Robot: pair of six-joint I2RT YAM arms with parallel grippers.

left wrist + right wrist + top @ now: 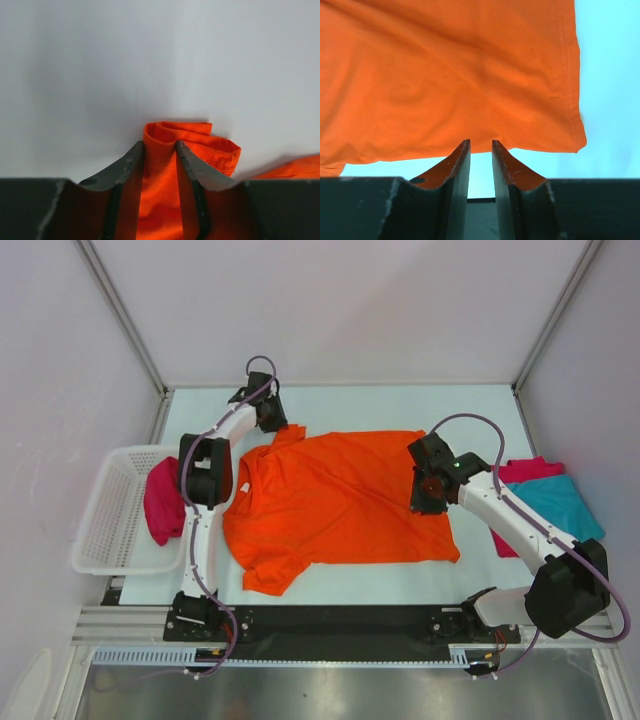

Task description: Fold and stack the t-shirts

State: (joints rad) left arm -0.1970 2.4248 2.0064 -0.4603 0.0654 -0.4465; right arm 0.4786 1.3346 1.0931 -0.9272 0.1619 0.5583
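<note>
The orange t-shirt [340, 500] lies spread flat across the middle of the table, collar to the left. At its far left sleeve my left gripper [272, 418] is closing on a rolled fold of orange cloth [159, 175], which fills the gap at the left gripper [160, 145]. My right gripper [428, 490] is at the shirt's right edge. In the right wrist view the right gripper [481, 142] is part open and empty, with the orange t-shirt [445, 75] just beyond the fingertips. A teal t-shirt [560, 505] lies on a crimson t-shirt [525, 470] at the right.
A white mesh basket [100, 530] stands at the left table edge with another crimson t-shirt [163, 502] draped over its right side. White walls and metal posts close in the back and sides. The arm bases sit on the black rail at the near edge.
</note>
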